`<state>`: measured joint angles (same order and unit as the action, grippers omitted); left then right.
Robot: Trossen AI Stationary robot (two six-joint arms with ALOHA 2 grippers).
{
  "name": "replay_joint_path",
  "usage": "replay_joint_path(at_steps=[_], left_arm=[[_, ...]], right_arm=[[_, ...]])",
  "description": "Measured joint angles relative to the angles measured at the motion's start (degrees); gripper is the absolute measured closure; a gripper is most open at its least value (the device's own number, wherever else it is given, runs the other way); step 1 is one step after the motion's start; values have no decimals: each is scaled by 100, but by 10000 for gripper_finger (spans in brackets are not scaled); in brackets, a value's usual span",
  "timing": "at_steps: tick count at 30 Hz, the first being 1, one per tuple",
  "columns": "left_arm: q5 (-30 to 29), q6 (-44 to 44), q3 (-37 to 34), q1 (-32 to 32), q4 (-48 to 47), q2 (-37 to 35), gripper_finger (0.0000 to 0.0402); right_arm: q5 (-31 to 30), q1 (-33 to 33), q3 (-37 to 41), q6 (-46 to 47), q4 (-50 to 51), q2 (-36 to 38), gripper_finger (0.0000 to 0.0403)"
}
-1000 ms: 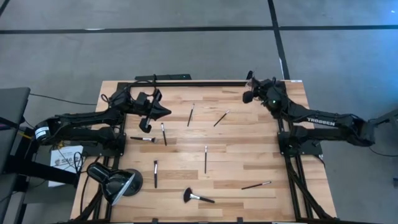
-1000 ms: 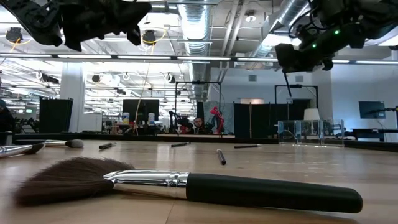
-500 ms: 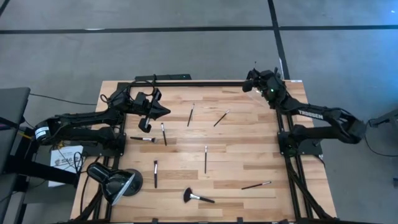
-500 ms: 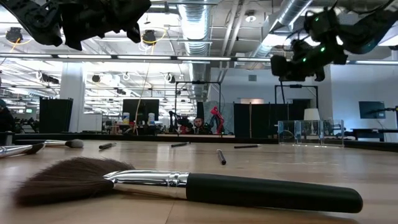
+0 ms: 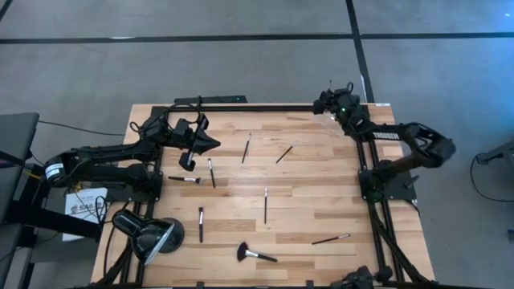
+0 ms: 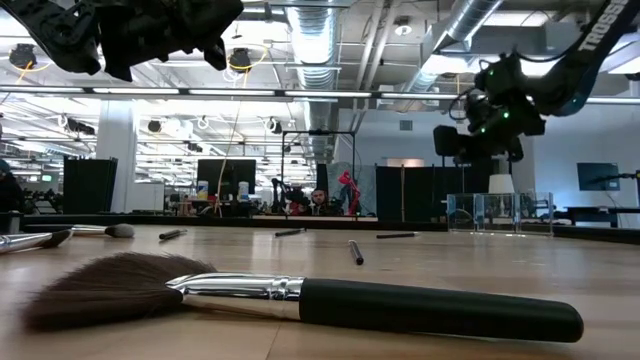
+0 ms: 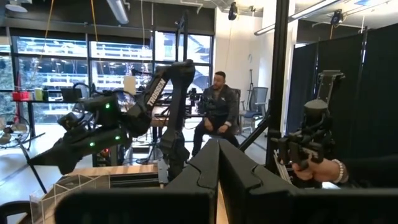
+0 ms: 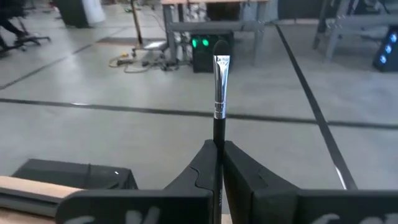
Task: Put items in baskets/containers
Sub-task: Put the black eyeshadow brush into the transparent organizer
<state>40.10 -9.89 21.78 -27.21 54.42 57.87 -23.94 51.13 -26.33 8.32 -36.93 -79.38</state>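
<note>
A: Where is the right gripper (image 5: 325, 103), and what is held in it?

B: It is raised at the upper right of the high view, over the far corner of the wooden table (image 5: 305, 201). In its wrist view the fingers (image 8: 239, 168) are seen pinched on a thin brush (image 8: 218, 93), which stands up between them with its silver collar and small dark tip on top.

A: And the left gripper (image 5: 210, 144)?

B: It is held above the table at the upper left of the high view, fingers (image 7: 205, 168) pressed together, with nothing seen between them.

A: Where is the clear holder (image 6: 498, 212) found?

B: It is seen in the low view at the right, on the far edge of the table, below the right gripper.

A: What is left on the table?

B: Several thin brushes are scattered across the middle, and a larger fluffy brush (image 5: 254, 254) lies near the bottom edge. A black lamp (image 5: 147, 234) is set at the lower left. A seated person (image 7: 216, 115) is seen in the room beyond.
</note>
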Motion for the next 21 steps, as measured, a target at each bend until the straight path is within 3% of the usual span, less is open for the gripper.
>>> replay_joint_path(at_steps=[11,21], left_arm=[[0,-109,0,1,1,0,396],[0,-129,0,1,-23,0,396]], right_arm=[[0,46,0,240,0,-690,396],[0,40,-2,415,67,-714,378]])
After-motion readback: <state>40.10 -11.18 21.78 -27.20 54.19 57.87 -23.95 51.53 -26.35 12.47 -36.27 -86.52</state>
